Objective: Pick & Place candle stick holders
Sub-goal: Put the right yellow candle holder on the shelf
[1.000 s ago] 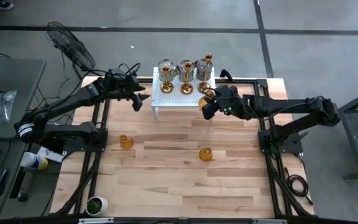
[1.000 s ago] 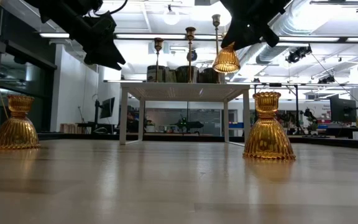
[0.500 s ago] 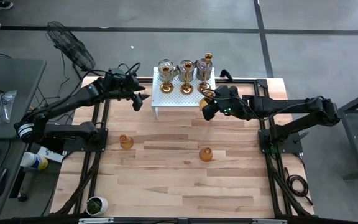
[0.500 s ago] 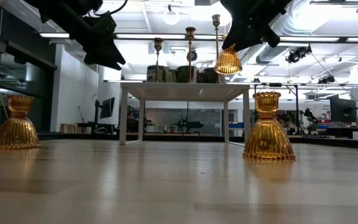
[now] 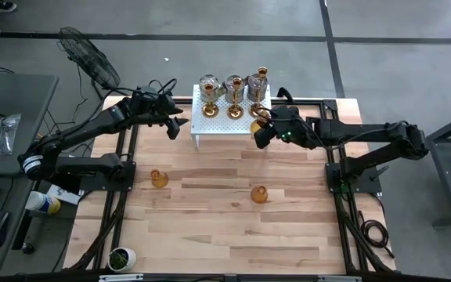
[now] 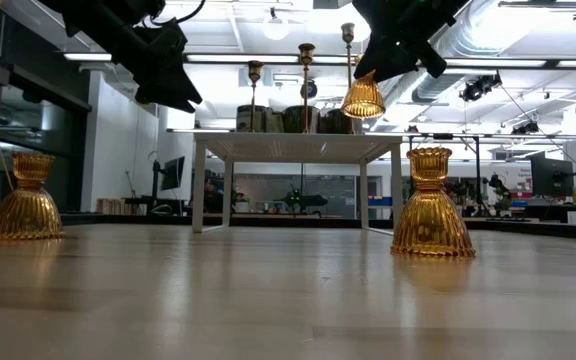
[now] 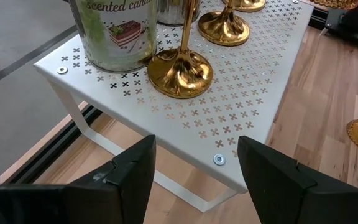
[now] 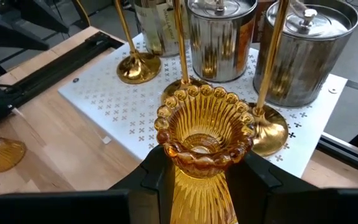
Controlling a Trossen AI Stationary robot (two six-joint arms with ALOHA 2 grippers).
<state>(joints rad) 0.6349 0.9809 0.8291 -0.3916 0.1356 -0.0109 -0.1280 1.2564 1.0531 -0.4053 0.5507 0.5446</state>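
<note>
Nearest the low camera: bare wooden surface (image 5: 225, 227), pale planks. At its near left corner in the high view, a small white pot with a green plant (image 5: 120, 257).

Mid-surface, two amber glass candle holders standing free, well apart from each other: the left amber holder (image 5: 158, 178) and the right amber holder (image 5: 259, 193). In the low view both rest wide end down, narrow cup up, ribbed sides catching light (image 6: 26, 198) (image 6: 432, 205).

Farther back: white perforated stand (image 5: 218, 121) on four thin legs, at the far edge of the surface. On its top, three metal tins with lids (image 8: 219, 31); one carries a "scented candle" label (image 7: 117, 28). What is inside the tins cannot be seen. Among the tins, gold stemmed holders (image 7: 179, 70) on round feet, slim stems rising above the tins in the low view.

Right claw (image 5: 261, 131) hangs over the right end of the stand. It is pinching a third amber holder (image 8: 204, 134) by the narrow waist, scalloped rim up, fingers (image 8: 157, 177) pressed against both sides. The holder is in the air, above the stand's front right corner, apart from the stand top. Its cup looks empty.

Left claw (image 5: 175, 125) hovers just off the stand's left end, fingers (image 7: 132, 171) spread, nothing between them.

Beyond the surface: grey floor, a floor fan (image 5: 88, 59).
</note>
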